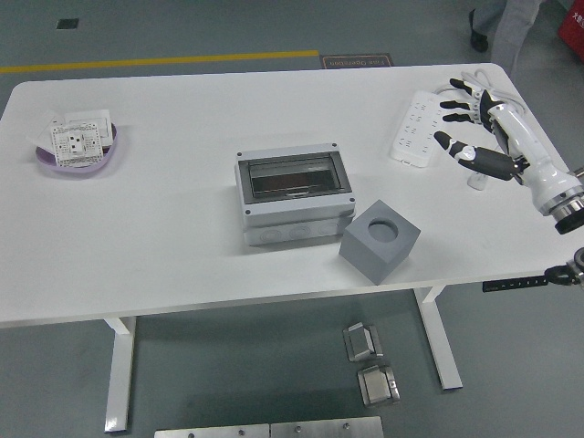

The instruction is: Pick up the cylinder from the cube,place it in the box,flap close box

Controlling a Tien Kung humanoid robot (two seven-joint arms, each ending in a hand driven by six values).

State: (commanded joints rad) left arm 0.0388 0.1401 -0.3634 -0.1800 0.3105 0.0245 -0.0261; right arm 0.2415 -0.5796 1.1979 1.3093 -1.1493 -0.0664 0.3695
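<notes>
A grey box (294, 196) with a dark see-through lid sits at the table's middle, its lid down. A grey cube (380, 243) with an empty round hole on top stands just right of the box's front corner. I see no cylinder; the hole is empty. My right hand (462, 120), white with black fingertips, is open with fingers spread, raised over the table's right side near the power strip, well away from the box and cube. My left arm does not show.
A white power strip (420, 127) with its cable (493, 96) lies at the back right. A purple dish (80, 157) holding white socket plates (80, 139) sits at the far left. A person's legs (506, 27) show at the top right, off the table.
</notes>
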